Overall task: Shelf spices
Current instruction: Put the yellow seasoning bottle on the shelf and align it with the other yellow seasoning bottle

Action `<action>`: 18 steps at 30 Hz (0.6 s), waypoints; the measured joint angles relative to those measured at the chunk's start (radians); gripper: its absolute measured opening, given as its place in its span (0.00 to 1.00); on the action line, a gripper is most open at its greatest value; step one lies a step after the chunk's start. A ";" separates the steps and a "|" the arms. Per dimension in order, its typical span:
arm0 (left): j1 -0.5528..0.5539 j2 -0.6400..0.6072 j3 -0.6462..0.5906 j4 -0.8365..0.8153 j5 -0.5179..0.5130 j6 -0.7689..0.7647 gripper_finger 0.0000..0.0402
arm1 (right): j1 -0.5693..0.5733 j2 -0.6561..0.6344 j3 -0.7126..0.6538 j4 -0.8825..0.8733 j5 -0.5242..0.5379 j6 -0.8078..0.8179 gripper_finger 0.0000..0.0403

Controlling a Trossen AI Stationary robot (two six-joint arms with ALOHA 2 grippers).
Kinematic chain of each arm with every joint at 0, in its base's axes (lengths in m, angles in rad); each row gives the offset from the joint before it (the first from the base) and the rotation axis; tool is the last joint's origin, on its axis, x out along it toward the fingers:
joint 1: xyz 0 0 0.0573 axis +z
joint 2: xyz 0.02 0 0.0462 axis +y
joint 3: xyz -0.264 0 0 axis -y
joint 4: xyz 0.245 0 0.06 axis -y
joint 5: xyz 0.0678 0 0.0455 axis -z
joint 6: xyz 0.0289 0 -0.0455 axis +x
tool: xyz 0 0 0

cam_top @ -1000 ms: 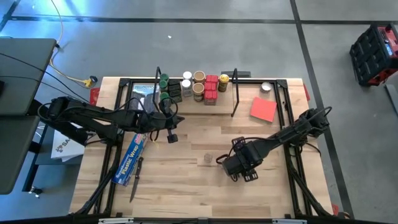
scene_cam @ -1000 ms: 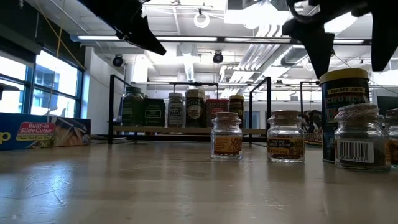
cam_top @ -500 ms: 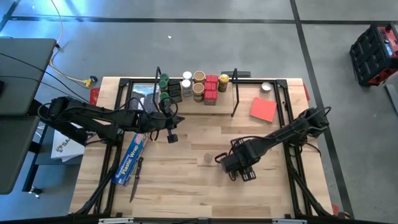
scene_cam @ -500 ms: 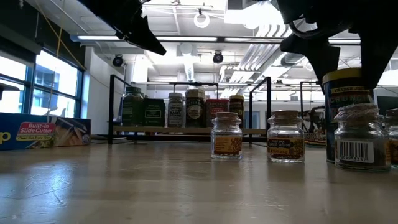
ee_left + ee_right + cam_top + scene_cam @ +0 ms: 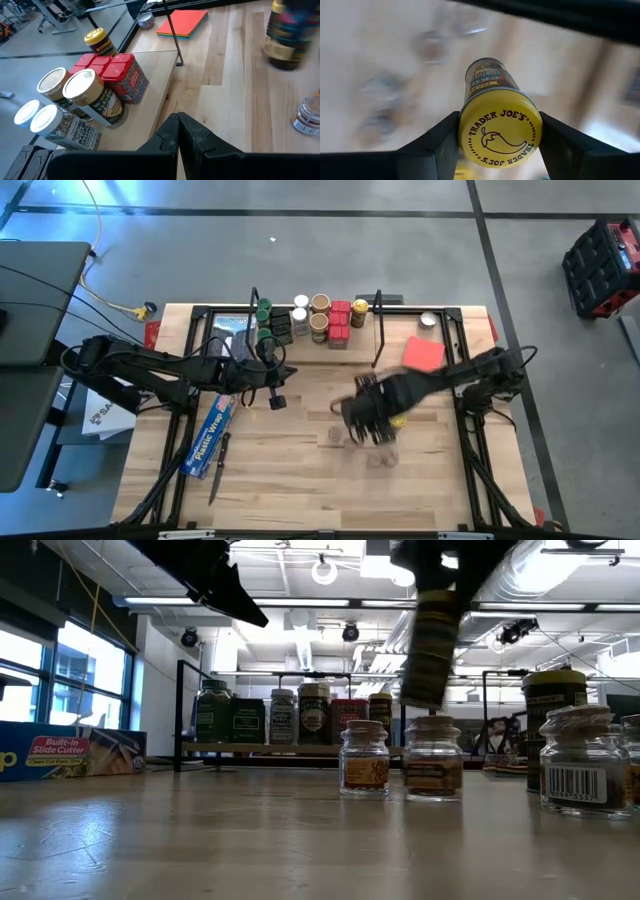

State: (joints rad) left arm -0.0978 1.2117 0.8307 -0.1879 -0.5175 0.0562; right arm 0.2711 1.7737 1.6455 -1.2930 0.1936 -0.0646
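The wooden table (image 5: pixel 300 460) is carrying everything, with the shelf (image 5: pixel 318 338) sitting at its twelve o'clock edge. On the shelf's board, green-lidded jars (image 5: pixel 263 312), white-lidded jars (image 5: pixel 37 114), tan-lidded jars (image 5: pixel 320 303), red square tins (image 5: pixel 125 67) and one yellow-lidded jar (image 5: pixel 359 307) are standing in a tight cluster. A long blue plastic-wrap box (image 5: pixel 211 434) is lying toward nine o'clock, and a flat red card (image 5: pixel 424 355) is lying toward two o'clock.

The left gripper (image 5: pixel 178 131) is hovering just at six o'clock of the shelf, its fingers pressed fully together on nothing. The right gripper (image 5: pixel 372 418) is hanging near the table's centre, its fingers (image 5: pixel 440 142) clamping both sides of a yellow-lidded spice jar (image 5: pixel 499 126), which is riding clear above the tabletop. Small clear jars (image 5: pixel 364 758) are standing on the wood beneath and around it.
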 joint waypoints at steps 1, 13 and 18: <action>0.000 0.000 0.000 -0.001 0.000 0.000 0.00 | -0.030 0.000 0.028 -0.012 0.019 -0.027 0.53; 0.000 0.000 0.000 -0.012 0.001 0.000 0.00 | -0.467 0.000 0.208 -0.071 -0.037 -0.251 0.53; 0.000 0.000 0.000 -0.031 0.001 0.000 0.00 | -0.583 0.004 0.208 -0.051 -0.057 -0.277 0.53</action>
State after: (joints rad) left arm -0.0978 1.2114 0.8307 -0.2187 -0.5167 0.0561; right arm -0.3122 1.7779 1.8538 -1.3438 0.1364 -0.3420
